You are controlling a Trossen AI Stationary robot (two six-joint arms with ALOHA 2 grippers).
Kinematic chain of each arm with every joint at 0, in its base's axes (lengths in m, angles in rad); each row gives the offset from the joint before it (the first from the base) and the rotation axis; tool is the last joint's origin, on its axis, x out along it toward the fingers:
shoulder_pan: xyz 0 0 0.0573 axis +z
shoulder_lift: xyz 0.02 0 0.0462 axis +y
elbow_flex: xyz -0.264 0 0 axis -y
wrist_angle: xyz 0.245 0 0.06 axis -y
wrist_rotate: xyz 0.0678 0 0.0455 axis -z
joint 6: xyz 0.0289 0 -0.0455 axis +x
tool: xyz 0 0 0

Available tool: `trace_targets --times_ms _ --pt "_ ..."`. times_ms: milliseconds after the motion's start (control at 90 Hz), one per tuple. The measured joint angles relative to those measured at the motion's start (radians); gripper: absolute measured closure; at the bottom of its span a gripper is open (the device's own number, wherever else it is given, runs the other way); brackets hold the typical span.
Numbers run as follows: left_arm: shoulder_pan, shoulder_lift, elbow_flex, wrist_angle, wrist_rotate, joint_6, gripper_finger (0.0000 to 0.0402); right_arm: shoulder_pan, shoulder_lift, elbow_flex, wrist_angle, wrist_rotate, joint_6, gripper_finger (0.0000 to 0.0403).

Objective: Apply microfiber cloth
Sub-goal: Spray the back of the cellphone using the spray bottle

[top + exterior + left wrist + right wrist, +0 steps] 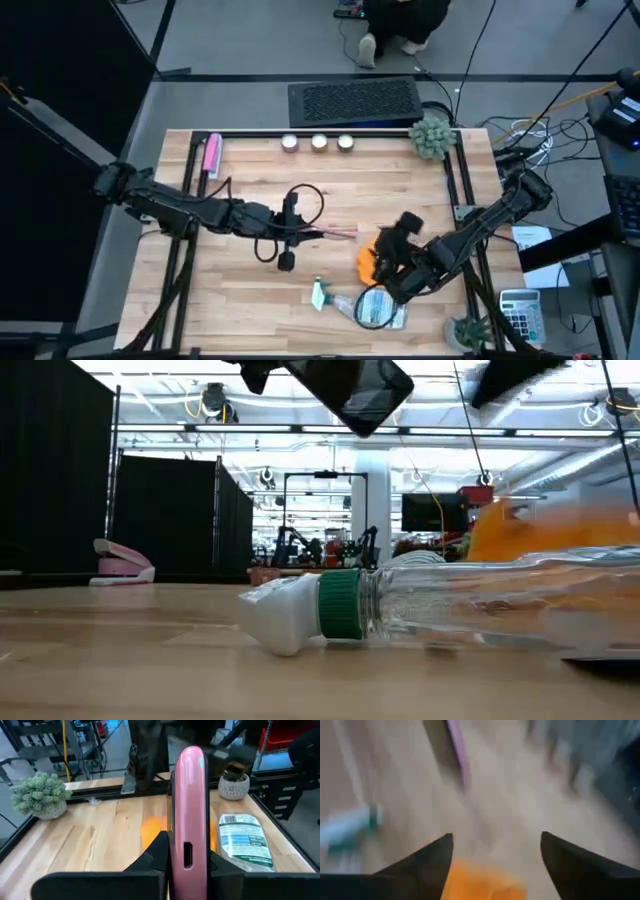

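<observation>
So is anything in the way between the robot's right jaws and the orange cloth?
Nothing visible. The right gripper is open right over the microfiber cloth, with only bare table beyond. The clear bottle lies beside the cloth, not between.

The right wrist view is smeared by motion, its orange microfiber cloth (482,882) cut by the lower edge, while the clear bottle (450,605) overlaps part of it in the low view.
</observation>
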Motion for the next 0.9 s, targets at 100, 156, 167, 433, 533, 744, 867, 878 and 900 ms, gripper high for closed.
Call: trace_targets --times_ms 100,156,167,433,533,744,867,878,900 --pt "0.0 0.0 0.0 0.001 0.001 0.003 0.0392 -0.031 0.0 0.0 0.178 -0.023 -0.243 0.01" --pt "0.0 0.0 0.0 0.0 0.004 0.01 0.0392 -0.058 0.0 0.0 0.261 -0.062 -0.328 0.01" --pt "0.0 0.0 0.0 0.0 0.006 0.011 0.0392 -0.062 0.0 0.0 0.276 -0.069 -0.345 0.01" --pt "-0.002 0.0 0.0 0.009 0.028 0.084 0.0392 -0.179 0.023 0.0 0.404 -0.232 -0.479 0.0155" --pt "-0.002 0.0 0.0 0.003 0.052 0.084 0.0392 -0.2 0.049 0.0 0.424 -0.275 -0.499 0.0231" --pt "0.003 -0.001 0.0 -0.01 0.057 0.095 0.038 -0.182 0.057 0.0 0.406 -0.284 -0.548 0.0384" --pt "0.011 -0.029 0.0 -0.045 0.056 0.075 0.0345 -0.155 0.049 0.002 0.369 -0.259 -0.552 0.039" --pt "0.011 -0.034 0.0 -0.05 0.056 0.073 0.034 -0.151 0.047 0.001 0.357 -0.256 -0.552 0.0391" --pt "0.011 -0.046 0.0 -0.06 0.057 0.067 0.033 -0.143 0.043 0.0 0.343 -0.249 -0.551 0.0394"
